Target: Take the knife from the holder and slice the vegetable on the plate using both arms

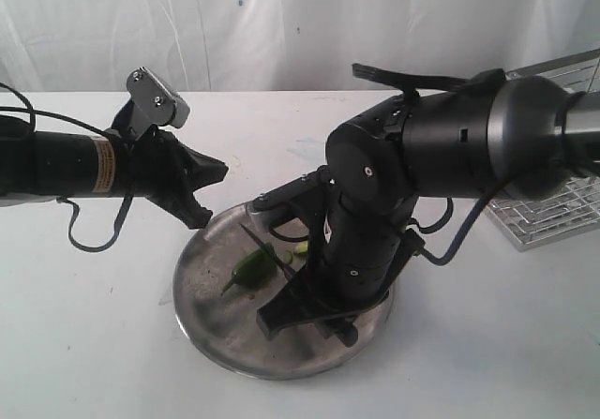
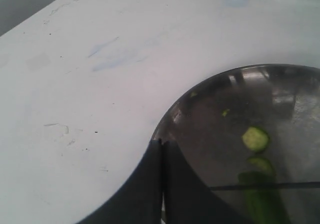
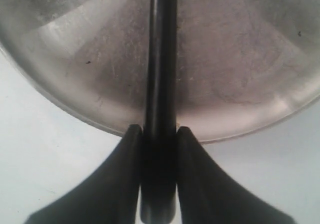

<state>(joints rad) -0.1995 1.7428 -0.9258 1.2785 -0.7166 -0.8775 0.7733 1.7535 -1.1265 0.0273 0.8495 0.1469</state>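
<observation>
White table (image 1: 94,344) | knife (image 3: 160,83) clamped in right pincer (image 3: 159,131) | over plate (image 3: 240,58)

The plate (image 1: 211,330) sits mid-front on the table (image 1: 84,353), with the holder (image 1: 553,215) well apart at the right rear. On the plate's left half lies the vegetable (image 1: 249,266), with a cut slice (image 1: 301,248) just right of it. The knife (image 1: 269,253) lies across the vegetable, its handle in the right gripper (image 3: 160,131), and the left gripper (image 2: 162,144) hangs over the plate's left rear rim
</observation>
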